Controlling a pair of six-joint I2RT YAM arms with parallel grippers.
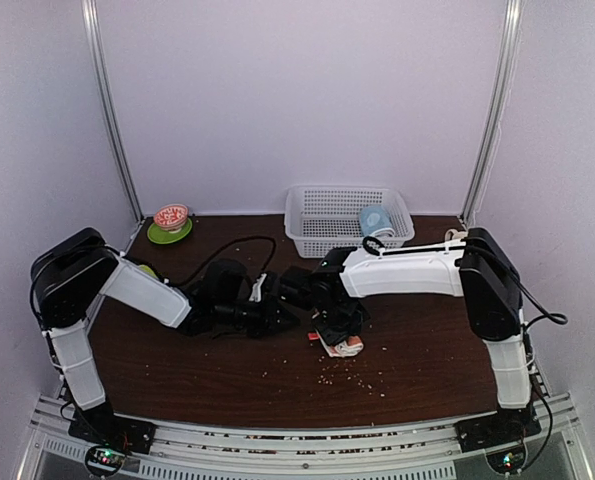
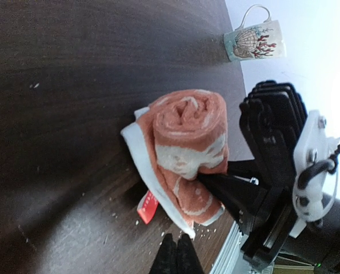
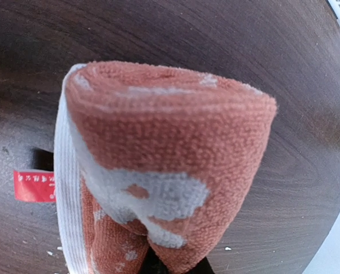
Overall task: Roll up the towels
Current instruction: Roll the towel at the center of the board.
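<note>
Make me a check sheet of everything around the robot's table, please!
Surface: dark wooden table, crumbs scattered near the front.
Job's things: orange towel rolled up, red tag showing; light blue bundle inside the white basket, too small to name.
Clutter: patterned mug by the table's edge; bowl on a green plate.
Claws: left claw shut, empty, near the towel; right claw shut on the orange towel.
Cables: black cable looping across the table; right arm's cable hanging loose.
Surroundings: plain white walls, metal posts.
</note>
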